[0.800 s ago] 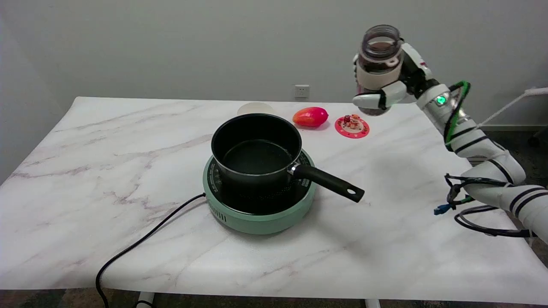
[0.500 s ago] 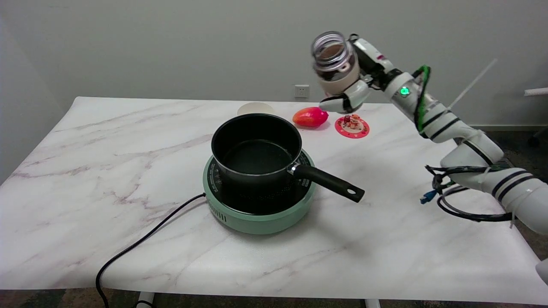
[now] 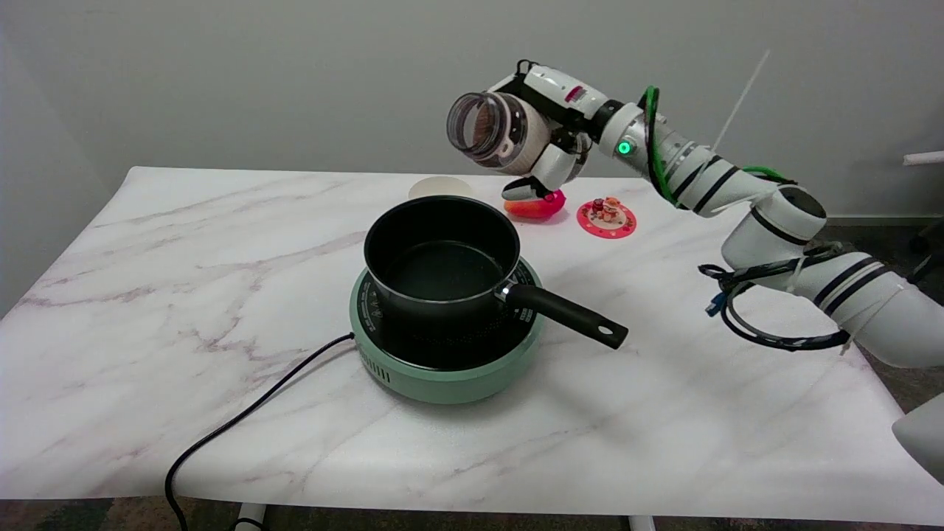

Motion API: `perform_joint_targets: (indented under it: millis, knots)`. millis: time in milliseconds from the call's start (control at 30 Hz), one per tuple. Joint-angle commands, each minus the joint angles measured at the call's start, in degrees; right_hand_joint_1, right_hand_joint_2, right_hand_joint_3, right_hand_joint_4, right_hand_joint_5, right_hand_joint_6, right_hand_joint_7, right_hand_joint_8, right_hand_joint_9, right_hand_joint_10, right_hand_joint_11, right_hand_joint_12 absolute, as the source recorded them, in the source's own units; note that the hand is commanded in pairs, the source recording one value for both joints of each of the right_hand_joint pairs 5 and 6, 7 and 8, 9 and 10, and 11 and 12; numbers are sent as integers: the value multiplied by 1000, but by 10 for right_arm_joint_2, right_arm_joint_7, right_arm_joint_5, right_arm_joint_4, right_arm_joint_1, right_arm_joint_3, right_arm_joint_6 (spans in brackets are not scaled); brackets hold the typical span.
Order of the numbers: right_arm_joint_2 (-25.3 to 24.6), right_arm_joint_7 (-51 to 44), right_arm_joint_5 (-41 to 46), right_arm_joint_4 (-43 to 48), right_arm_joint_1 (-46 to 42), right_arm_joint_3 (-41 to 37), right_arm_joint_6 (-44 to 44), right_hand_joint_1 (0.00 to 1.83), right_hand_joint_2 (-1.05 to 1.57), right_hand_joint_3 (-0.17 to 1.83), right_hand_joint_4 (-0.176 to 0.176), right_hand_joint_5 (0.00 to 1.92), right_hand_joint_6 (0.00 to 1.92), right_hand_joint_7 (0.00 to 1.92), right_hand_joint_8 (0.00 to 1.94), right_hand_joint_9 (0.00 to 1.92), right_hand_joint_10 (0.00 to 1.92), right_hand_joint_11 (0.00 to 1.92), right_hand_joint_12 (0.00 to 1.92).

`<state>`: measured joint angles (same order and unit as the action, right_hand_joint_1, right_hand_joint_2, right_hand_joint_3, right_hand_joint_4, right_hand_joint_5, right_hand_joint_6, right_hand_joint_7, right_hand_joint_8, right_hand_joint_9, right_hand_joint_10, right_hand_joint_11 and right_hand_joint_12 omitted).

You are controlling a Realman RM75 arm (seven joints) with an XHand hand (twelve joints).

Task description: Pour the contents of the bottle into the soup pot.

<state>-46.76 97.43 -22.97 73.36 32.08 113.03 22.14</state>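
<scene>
Bottle (image 3: 493, 134) contents are not clear in the head view; only a brownish colour shows through its clear mouth. The right hand (image 3: 552, 140) holds the bottle in the air, with its fingers (image 3: 547, 168) wrapped around the pale body of the bottle. The bottle is tilted strongly, almost lying on its side, and its open mouth points away from the hand, toward the left of the picture and still slightly up. No lid is on the mouth.

Below the hand and a little nearer to the camera stands the soup pot (image 3: 441, 259), black, with its inside dark; I cannot tell if something is in it. The mouth of the bottle is above the far edge of the pot, well apart from it in height. The pot sits on a round green cooker (image 3: 447, 376), and its black handle (image 3: 566, 315) points out below the arm, toward the lower right. A black cable (image 3: 243, 420) runs from the cooker far from the hand, to the lower left edge of the tabletop (image 3: 147, 295).

Just under the fingers lies a red-pink fruit (image 3: 537, 208), partly hidden by them. Beside it, under the wrist, is a small pink plate (image 3: 606, 218) with tiny things on it. Behind the pot, below the bottle's mouth, a pale round bowl (image 3: 441, 187) shows partly.
</scene>
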Motion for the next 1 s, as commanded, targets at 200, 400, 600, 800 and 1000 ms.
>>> perform_joint_targets:
  millis: [200,400,600,800,1000]
  knots:
    - [1,28,-322,137,55,80,-62,1580,1083,876,0,1920,1920,1920,1920,1366,1366,1234,1234]
    - [-2,-40,-301,77,9,8,-81,1564,1101,876,0,1920,1920,1920,1920,1371,1371,1236,1236]
    - [5,-59,-330,94,-15,-6,-98,1551,1130,842,0,1920,1920,1920,1920,1384,1384,1248,1248]
    - [14,-86,-376,136,-40,-24,-105,1552,1125,853,0,1920,1920,1920,1920,1388,1388,1252,1252]
    - [25,-127,-383,183,-67,-32,-111,1520,1186,805,0,1920,1920,1920,1920,1408,1408,1259,1259]
